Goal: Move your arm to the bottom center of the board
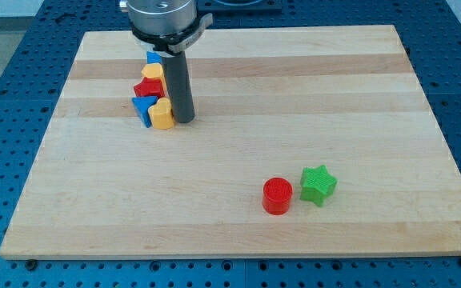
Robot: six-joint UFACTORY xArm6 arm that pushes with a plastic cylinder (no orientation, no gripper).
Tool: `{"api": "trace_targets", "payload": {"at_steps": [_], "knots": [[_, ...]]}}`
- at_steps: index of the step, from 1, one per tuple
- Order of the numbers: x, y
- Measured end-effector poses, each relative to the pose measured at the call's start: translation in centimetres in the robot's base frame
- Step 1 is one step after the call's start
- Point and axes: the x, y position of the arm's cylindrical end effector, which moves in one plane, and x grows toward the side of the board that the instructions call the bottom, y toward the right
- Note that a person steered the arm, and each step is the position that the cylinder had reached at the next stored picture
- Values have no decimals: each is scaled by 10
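Note:
My tip (183, 120) rests on the wooden board (238, 232) in the upper left part, touching or just right of a yellow block (162, 114). Left of the rod a cluster of blocks runs upward: a blue block (142, 108), a red block (146, 87), a second yellow block (152, 71) and a second blue block (153, 58) at the top. A red cylinder (277, 195) and a green star block (318, 185) sit side by side in the lower right part, far from the tip.
The arm's grey round mount (162, 18) hangs over the board's top edge. A blue perforated table (6, 80) surrounds the board on all sides.

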Motion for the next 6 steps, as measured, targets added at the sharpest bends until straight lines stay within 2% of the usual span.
{"api": "trace_targets", "payload": {"at_steps": [2,4,5,6], "knots": [[16,10],[171,26],[207,56],[203,128]]}}
